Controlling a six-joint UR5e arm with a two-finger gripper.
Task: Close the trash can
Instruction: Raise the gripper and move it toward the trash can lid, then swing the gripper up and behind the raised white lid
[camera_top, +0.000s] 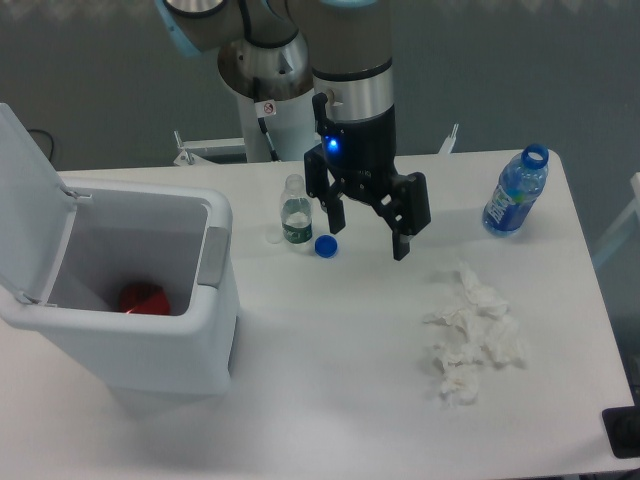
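We see the trash can standing at the left end of the table, its lid swung up and back on the hinge along the far-left rim, so the task is not yet done. Our gripper hangs over the middle of the table, well apart from the bin, its two black fingers spread wide and holding nothing. To close the bin well, we judge that we should carry the gripper left and above the raised lid, come in behind its top edge, and push it forward and down in an arc that follows the hinge, rather than pressing straight down; a push near the free edge would give the most leverage, and we should finish over the grey latch tab on the right rim. Inside the bin we see a red object lying on the bottom; what it is we cannot tell. A small clear bottle stands uncapped beside a blue cap, a blue-tinted bottle stands open at the right, and crumpled tissue lies near the front.
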